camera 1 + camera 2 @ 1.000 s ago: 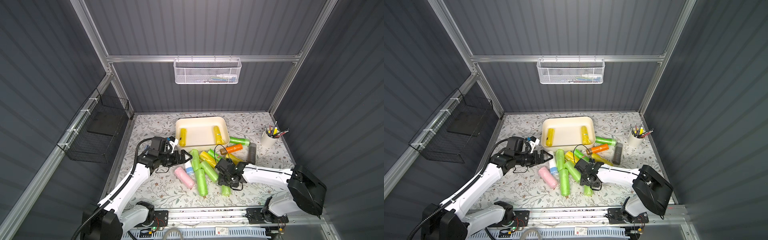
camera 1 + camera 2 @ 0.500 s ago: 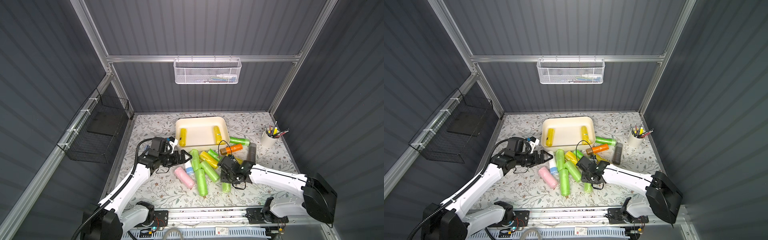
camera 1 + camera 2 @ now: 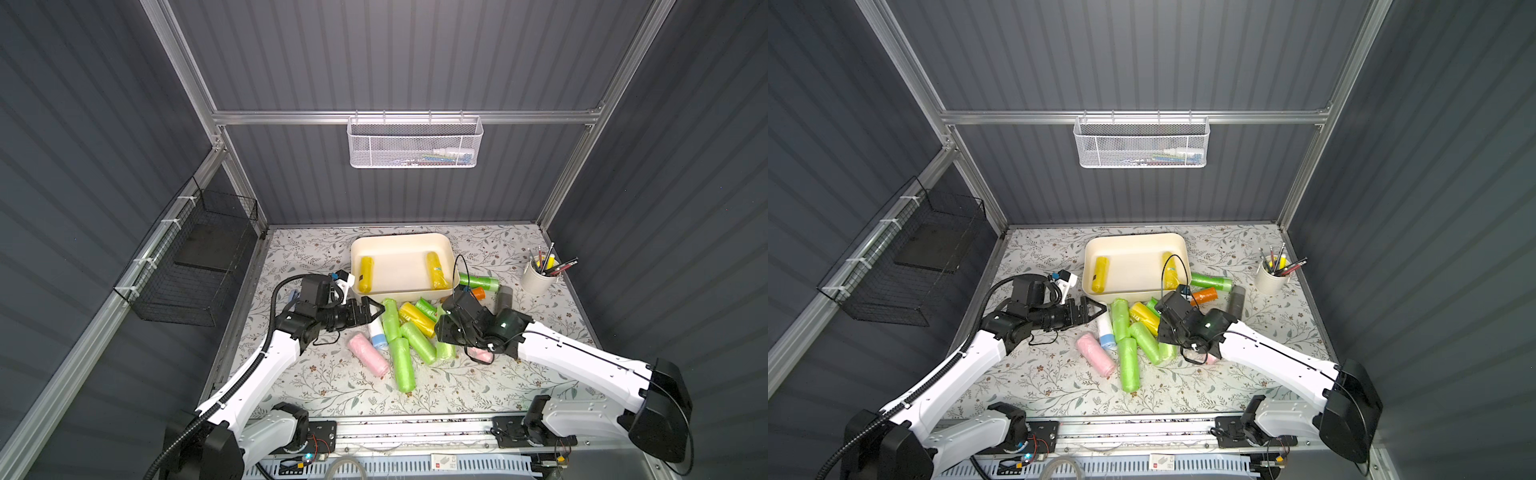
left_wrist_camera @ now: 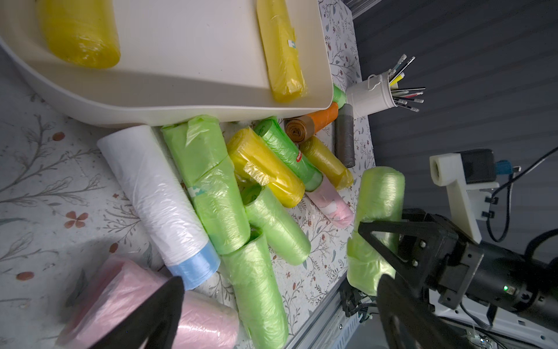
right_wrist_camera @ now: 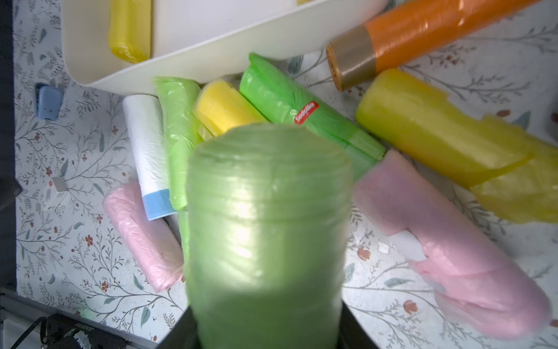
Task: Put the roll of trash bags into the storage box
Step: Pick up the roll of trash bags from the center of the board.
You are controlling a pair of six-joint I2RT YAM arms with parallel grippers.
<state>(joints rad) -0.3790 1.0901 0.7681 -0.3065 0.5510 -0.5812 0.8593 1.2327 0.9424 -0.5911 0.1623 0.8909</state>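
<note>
The right hand (image 4: 370, 255) was clenched around a light green roll (image 5: 265, 226) that stuck out past its fingers. Just beyond, a darker green roll (image 5: 302, 121) bore a red label reading roughly "Sodolike". The storage box (image 3: 399, 296) sat farther back and slightly left on the counter (image 3: 332, 390), holding two yellow rolls (image 3: 365, 268). The left hand (image 3: 371, 311) hung open by the box's near left corner.

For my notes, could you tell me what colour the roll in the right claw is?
The roll is light green, clearest in the left wrist view.
</note>
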